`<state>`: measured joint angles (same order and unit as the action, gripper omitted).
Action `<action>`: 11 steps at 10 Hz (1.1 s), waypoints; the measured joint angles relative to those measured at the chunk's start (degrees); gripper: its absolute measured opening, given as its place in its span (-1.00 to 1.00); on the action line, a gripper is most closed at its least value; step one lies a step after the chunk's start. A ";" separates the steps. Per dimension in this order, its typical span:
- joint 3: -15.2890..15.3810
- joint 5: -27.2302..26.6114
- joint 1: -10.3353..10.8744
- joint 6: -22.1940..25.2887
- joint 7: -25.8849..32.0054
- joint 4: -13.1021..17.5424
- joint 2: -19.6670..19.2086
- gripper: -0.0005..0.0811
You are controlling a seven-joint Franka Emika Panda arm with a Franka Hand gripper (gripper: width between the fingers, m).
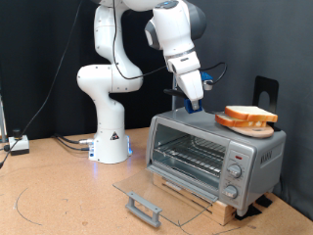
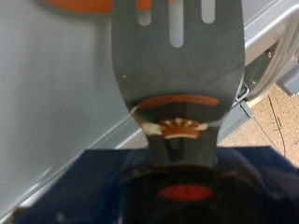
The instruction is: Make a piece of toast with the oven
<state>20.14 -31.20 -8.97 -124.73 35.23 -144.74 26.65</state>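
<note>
The silver oven (image 1: 210,152) stands with its glass door (image 1: 166,191) folded down flat, grey handle (image 1: 144,206) at the front and wire rack (image 1: 191,149) bare. Two near-identical bread slices (image 1: 247,118) lie stacked on the oven's roof towards the exterior view's right; I cannot tell which is the task's toast. My gripper (image 1: 193,95) hangs over the roof's left part, shut on a dark slotted spatula (image 2: 177,65) whose blade (image 1: 207,110) points at the slices, its tip already over their edge. In the wrist view an orange crust edge (image 2: 89,5) shows beside the blade.
The oven sits on a wooden board (image 1: 210,204). Round knobs (image 1: 235,172) are on its right front. A black stand (image 1: 266,93) rises behind the slices. The arm's white base (image 1: 110,142) and cables (image 1: 15,145) are at the exterior view's left.
</note>
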 joint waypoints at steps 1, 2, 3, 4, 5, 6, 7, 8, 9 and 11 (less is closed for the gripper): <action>0.38 -0.29 0.01 0.00 -0.02 0.05 0.00 0.03; 0.91 -0.56 0.02 0.00 -0.20 0.07 -0.04 0.03; 1.57 -0.90 0.03 0.00 -0.72 0.07 -0.16 0.03; 2.31 -1.31 0.05 -0.16 -1.24 0.10 -0.49 0.03; 3.09 -1.73 0.05 -0.89 -1.82 0.14 -1.10 0.03; 3.90 -1.95 0.05 -2.06 -2.58 0.18 -1.90 0.03; 4.68 -2.09 0.04 -3.38 -3.49 0.37 -2.89 0.03; 5.40 -2.24 0.04 -4.79 -4.15 0.62 -3.95 0.03; 6.04 -2.45 0.04 -6.15 -4.39 0.97 -5.06 0.03; 7.22 -2.86 0.05 -8.32 -4.57 1.85 -7.02 0.03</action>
<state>27.36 -34.06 -8.92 -133.05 30.66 -142.90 19.63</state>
